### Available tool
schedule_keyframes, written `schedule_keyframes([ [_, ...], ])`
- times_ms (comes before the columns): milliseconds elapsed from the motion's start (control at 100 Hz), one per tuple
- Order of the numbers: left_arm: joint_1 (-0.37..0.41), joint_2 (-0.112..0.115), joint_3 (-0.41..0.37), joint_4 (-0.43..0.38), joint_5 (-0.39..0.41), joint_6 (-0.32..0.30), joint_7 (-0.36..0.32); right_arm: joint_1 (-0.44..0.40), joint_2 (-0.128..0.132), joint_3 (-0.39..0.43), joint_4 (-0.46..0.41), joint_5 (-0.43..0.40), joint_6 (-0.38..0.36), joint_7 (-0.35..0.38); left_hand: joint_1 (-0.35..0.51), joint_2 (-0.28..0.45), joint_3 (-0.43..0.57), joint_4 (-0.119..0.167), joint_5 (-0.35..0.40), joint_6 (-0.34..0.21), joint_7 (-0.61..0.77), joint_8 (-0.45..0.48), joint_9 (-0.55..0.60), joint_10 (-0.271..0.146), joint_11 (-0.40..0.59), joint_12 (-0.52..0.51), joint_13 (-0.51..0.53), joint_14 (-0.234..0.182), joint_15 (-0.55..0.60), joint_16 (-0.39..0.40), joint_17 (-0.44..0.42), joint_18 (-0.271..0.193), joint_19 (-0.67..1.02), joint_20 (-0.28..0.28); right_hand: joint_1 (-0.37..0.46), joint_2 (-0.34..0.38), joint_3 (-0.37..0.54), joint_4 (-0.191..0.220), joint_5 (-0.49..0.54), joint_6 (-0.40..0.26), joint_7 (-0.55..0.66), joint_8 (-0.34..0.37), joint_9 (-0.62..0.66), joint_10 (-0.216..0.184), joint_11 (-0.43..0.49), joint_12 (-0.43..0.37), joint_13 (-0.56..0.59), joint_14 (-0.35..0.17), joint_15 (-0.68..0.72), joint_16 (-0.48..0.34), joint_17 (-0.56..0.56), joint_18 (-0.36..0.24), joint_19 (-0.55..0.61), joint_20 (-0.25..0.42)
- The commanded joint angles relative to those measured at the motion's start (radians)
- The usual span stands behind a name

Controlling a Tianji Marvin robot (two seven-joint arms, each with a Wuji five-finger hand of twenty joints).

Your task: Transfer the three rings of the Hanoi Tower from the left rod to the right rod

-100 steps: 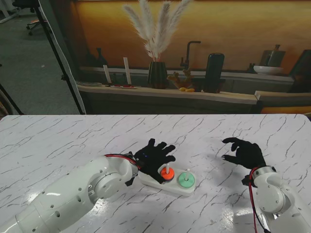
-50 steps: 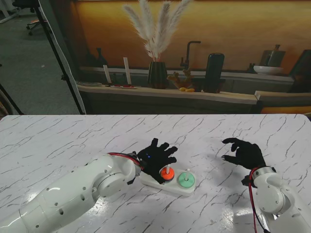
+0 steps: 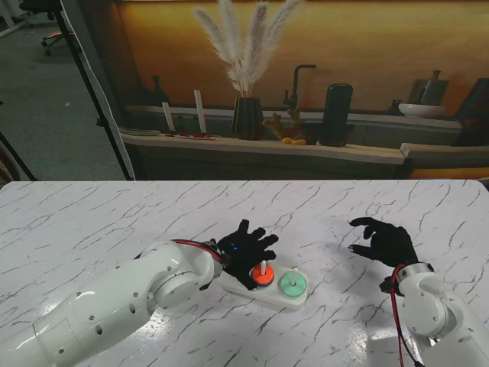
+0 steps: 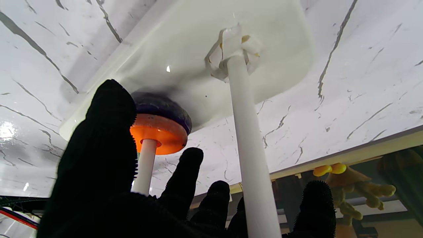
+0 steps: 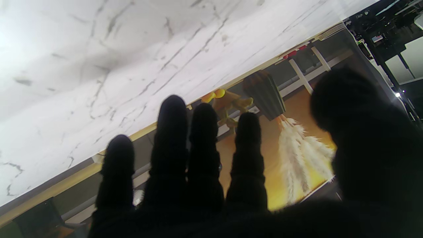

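The left hand (image 3: 246, 251) is spread out flat over the left end of the white base (image 3: 243, 288), and it holds nothing. In the left wrist view its fingers (image 4: 102, 138) stand apart, and a bare white rod (image 4: 246, 132) goes up between them, so the left rod looks empty. On the middle rod (image 3: 263, 267) sits an orange ring (image 3: 262, 277), and the wrist view shows a dark purple ring (image 4: 162, 104) under it, right on the base. On the right rod (image 3: 293, 273) sits a green ring (image 3: 293, 285). The right hand (image 3: 384, 239) floats over the white table (image 3: 92, 222), well apart from the toy, with loose curled fingers and nothing in it. I think the game is about halfway: the large green ring is on the right rod, but the other two are still on the middle one. I think the orange ring must next come back to the bare left rod, so the purple ring is free to go to the right rod. For that, a hand needs to reach over the orange ring, pinch its edge, and lift it straight up until it clears the rod top. The rods stand close together, so the fingers must not bump the green ring.
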State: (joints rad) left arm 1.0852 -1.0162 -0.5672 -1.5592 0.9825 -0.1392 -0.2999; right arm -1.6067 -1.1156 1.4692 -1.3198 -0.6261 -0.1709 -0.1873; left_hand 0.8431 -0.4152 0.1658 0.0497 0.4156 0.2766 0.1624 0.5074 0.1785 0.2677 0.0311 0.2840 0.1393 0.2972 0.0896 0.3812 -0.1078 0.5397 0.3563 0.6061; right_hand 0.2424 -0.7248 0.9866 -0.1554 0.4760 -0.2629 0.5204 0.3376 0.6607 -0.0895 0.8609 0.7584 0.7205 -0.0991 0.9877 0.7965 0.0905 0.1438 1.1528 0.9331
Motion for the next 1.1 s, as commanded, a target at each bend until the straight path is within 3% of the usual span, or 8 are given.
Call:
schedule_keyframes([
  [0, -0.001, -0.003, 0.009, 0.016, -0.020, -0.021, -0.016, -0.005, -0.007, -0.005, 0.002, 0.002, -0.002, -0.001, 0.015, -0.038, 0.026, -0.045, 0.009, -0.005, 0.005, 0.022, 0.000, -0.011, -0.003, 0.018, 0.010, -0.008, 0.004, 0.006, -0.011, 0.000, 0.034, -0.003, 0.000, 0.007, 0.013, 0.044, 0.013, -0.015, 0.002, 0.010, 0.031, -0.022, 0.019, 0.015, 0.028, -0.010, 0.026, 0.014, -0.001, 0.199, 0.027, -0.012],
  [480, 0.008, -0.007, -0.008, 0.010, -0.062, -0.016, -0.021, -0.003, -0.006, -0.011, 0.006, 0.004, -0.002, 0.006, -0.007, -0.021, 0.032, -0.057, 0.005, -0.005, 0.001, 0.024, 0.006, -0.009, -0.002, 0.019, 0.014, -0.006, 0.005, 0.009, -0.008, 0.000, 0.043, -0.008, 0.001, 0.008, 0.010, 0.045, 0.013, -0.012, 0.001, 0.009, 0.031, -0.021, 0.019, 0.016, 0.028, -0.009, 0.028, 0.015, -0.001, 0.198, 0.028, -0.012],
  [1090, 0.014, -0.016, -0.013, 0.020, -0.070, -0.012, 0.021, -0.004, -0.006, -0.006, 0.003, 0.004, -0.002, 0.007, 0.074, -0.041, 0.102, -0.050, 0.043, -0.037, 0.047, 0.054, 0.071, -0.018, 0.020, 0.031, 0.074, 0.004, 0.031, 0.025, 0.023, 0.009, 0.140, 0.019, 0.002, 0.008, 0.011, 0.045, 0.015, -0.009, 0.001, 0.009, 0.033, -0.022, 0.021, 0.016, 0.029, -0.010, 0.032, 0.016, 0.000, 0.197, 0.028, -0.013],
])
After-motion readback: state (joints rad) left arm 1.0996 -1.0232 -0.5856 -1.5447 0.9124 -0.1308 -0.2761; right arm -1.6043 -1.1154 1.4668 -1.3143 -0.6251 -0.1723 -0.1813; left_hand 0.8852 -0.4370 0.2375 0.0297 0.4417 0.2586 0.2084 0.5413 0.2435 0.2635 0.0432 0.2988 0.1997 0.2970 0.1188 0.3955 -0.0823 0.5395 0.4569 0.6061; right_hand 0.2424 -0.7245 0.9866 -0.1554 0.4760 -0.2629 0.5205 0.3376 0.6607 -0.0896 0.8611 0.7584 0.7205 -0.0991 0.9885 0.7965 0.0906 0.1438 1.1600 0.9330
